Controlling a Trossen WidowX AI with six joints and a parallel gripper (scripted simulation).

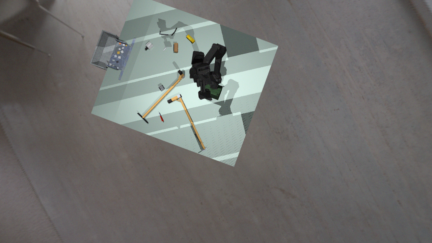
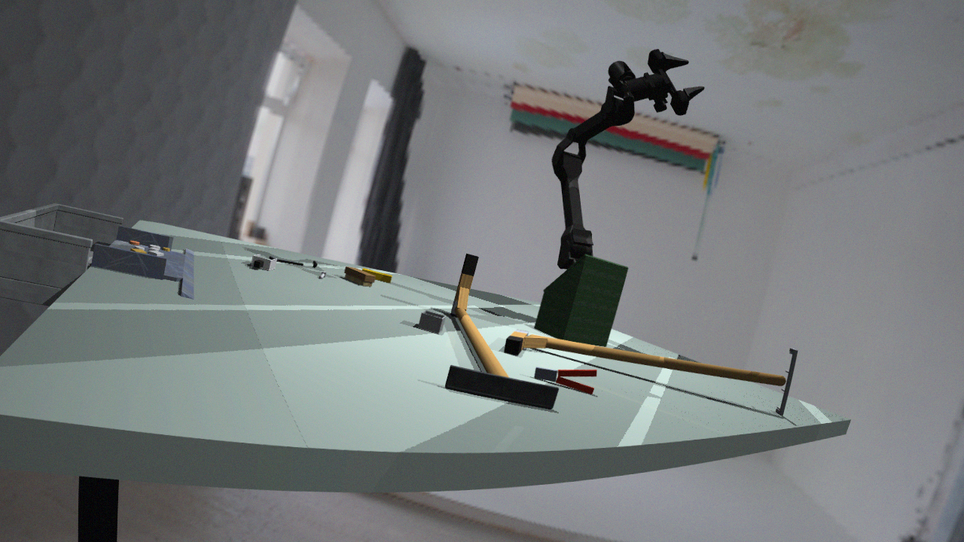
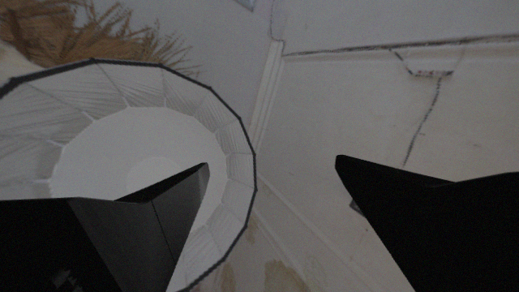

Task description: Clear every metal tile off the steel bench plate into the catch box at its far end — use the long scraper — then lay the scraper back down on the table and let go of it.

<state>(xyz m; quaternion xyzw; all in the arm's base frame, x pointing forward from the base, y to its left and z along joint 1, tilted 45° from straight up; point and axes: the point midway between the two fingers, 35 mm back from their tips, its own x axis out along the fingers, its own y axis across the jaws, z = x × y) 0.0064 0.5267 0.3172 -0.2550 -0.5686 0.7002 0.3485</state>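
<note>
Several small white, orange and dark tiles [image 1: 119, 57] [image 2: 154, 248] lie on the blue-grey bench plate [image 1: 123, 63] [image 2: 128, 261] at the table's left edge. The grey catch box [image 1: 98, 46] [image 2: 44, 259] adjoins its outer end. One long wooden-handled tool [image 1: 163, 97] [image 2: 483, 347] has a wide black blade and a raised black-tipped grip. A second long wooden-handled tool [image 1: 191, 120] [image 2: 626, 353] has a thin metal head. Both rest on the table; which is the scraper is not certain. My gripper [image 2: 695, 75] [image 3: 272, 165] is open and empty, high above the table, pointing up and away from the tools.
A grey block [image 1: 161, 86] [image 2: 431, 321] and red-handled pliers [image 1: 161, 117] lie near the tools. A brown block [image 1: 175, 47] [image 2: 359, 275], a yellow block [image 1: 190, 38] and a whitish block [image 1: 149, 45] [image 2: 263, 263] lie farther back. The arm stands on a green base [image 1: 215, 91] [image 2: 586, 302].
</note>
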